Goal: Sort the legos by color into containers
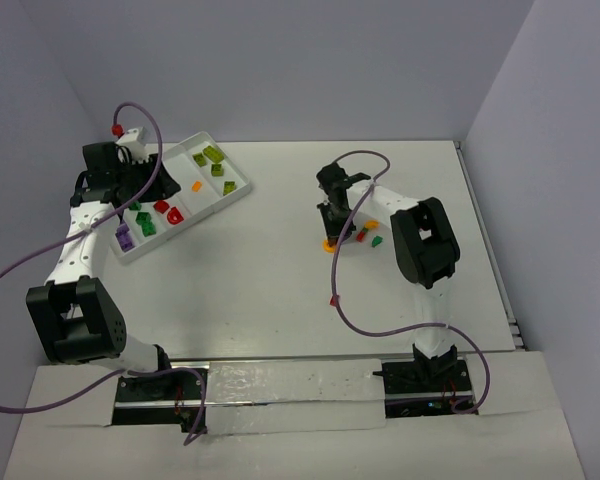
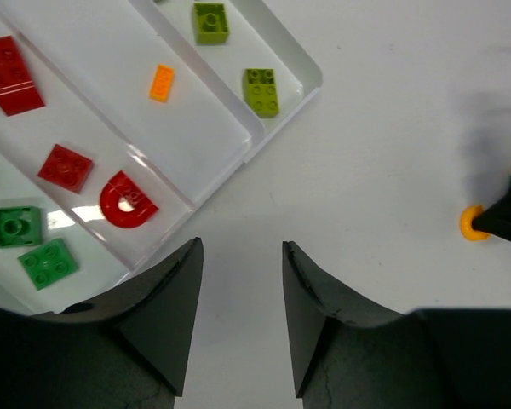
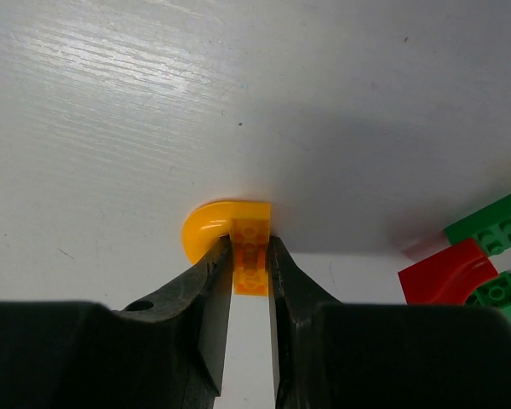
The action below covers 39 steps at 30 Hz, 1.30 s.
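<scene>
Clamped in right jaws, orange lego (image 3: pixel 249 249) — tabletop (image 3: pixel 238 85)

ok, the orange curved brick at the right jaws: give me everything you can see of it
The orange curved brick is glossy yellow-orange plastic. It has a quarter-round arc with one rounded outer corner, plus a straight leg with round stud marks on its upper face. It lies flat on the white table. The right jaws are shut on the straight leg, one on each side, and the arc pokes out past their tips. Its underside is hidden. A red curved brick and green bricks lie nearby, apart from it.
</scene>
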Available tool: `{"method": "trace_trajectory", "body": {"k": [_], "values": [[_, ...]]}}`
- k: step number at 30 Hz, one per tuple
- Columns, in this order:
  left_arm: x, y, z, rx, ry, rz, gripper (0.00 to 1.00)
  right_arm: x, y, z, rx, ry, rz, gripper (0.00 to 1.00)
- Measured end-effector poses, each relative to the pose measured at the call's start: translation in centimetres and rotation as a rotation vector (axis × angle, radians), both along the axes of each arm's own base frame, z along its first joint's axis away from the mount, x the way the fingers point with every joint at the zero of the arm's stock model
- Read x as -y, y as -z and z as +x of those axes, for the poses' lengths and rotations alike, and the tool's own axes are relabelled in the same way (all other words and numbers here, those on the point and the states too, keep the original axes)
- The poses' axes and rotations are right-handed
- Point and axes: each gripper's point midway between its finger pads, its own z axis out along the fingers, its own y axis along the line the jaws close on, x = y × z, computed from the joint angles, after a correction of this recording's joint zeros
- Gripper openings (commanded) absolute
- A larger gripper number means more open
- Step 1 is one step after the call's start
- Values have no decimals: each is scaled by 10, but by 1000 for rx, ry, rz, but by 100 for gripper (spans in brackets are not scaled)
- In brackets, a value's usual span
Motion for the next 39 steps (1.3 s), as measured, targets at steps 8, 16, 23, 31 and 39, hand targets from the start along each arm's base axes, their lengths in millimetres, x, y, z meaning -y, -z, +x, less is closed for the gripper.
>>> {"method": "trace_trajectory", "body": {"k": [8, 16, 23, 31, 39], "values": [[54, -3, -19, -19, 196, -152, 56, -25, -22, -4, 11, -87, 128, 4], [143, 8, -73, -102, 458, -285, 56, -93, -123, -17, 232, -296, 377, 1], [170, 12, -92, -158, 519, -389, 56, -138, -165, -40, 327, -435, 449, 1], [206, 10, -116, -182, 626, -416, 53, -154, -178, -46, 383, -466, 421, 1], [216, 17, -121, -210, 650, -415, 46, -159, -184, -46, 407, -470, 412, 1]]}}
